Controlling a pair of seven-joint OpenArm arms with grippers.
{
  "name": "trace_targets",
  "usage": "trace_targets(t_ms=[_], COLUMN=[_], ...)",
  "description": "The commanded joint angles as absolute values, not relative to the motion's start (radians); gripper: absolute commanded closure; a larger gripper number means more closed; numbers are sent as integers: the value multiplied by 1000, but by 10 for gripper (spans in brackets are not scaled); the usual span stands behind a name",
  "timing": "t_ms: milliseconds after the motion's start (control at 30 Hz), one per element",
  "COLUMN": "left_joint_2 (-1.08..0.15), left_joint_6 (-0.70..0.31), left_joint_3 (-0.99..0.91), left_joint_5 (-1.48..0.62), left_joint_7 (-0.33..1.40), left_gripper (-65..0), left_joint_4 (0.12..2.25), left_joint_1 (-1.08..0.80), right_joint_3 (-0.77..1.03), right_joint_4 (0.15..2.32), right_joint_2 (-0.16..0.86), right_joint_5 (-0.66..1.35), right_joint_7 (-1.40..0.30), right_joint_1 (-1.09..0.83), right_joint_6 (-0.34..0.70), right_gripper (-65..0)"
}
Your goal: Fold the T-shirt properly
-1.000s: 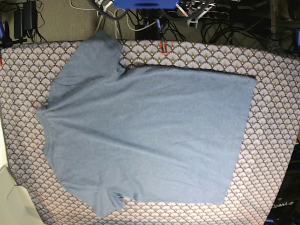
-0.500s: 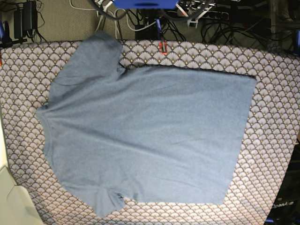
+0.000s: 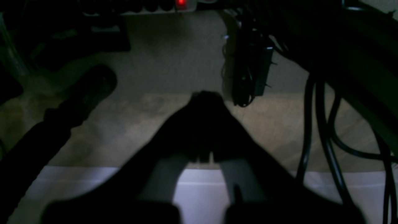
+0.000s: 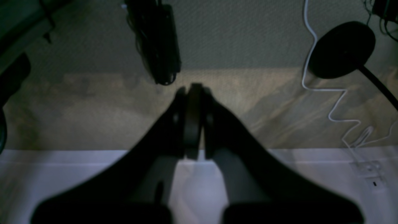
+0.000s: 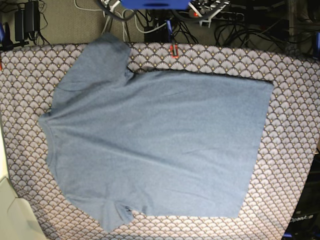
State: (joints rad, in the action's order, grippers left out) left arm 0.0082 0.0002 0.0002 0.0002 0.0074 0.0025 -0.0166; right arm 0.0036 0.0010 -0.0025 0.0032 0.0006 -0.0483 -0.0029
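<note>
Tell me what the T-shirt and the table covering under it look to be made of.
T-shirt: likely a soft cotton-type knit, matte slate blue with a heathered speckle; it lies limp and flat, with slight rumpling at the sleeves. Table covering: seemingly a printed fabric or pad, matte, with a repeating grey fan-scale pattern outlined dark; whether cloth or vinyl is not clear from the base view.

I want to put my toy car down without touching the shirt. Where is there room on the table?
The T-shirt fills the middle. Bare patterned table covering shows in a wide strip right of the hem, another strip left of the collar, and a patch along the top edge beside the upper sleeve. Below the shirt only a thin strip is left. Beyond the top edge it is crowded with cables.
</note>
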Motion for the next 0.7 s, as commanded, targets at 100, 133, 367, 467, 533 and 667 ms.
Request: trace_targets(t_ms=[100, 133, 367, 467, 533, 667], left_joint_2=[-4, -7, -19, -22, -24, -45], left_joint_6=[4, 4, -1, -2, -2, -4], left_joint_3=[1, 1, 1, 1, 1, 1], left_joint_5=[7, 7, 7, 7, 7, 7], left_joint_7=[2, 2, -1, -1, -2, -33], left_gripper=[-3, -3, -3, -3, -3, -3], left_joint_4=[4, 4, 5, 5, 10, 148], left_joint_1=[-36, -36, -56, -62, -77, -162], right_joint_3=[2, 2, 1, 1, 1, 1], right_joint_4=[0, 0, 21, 97, 157, 286], right_joint_2=[-2, -2, -1, 1, 8, 15], right_joint_5=[-2, -2, -2, -2, -2, -2], right_joint_7=[1, 1, 50, 101, 107, 107], right_joint_1=[-58, -58, -91, -160, -203, -289], right_joint_6=[8, 8, 8, 8, 8, 8], right_gripper=[0, 0, 0, 0, 0, 0])
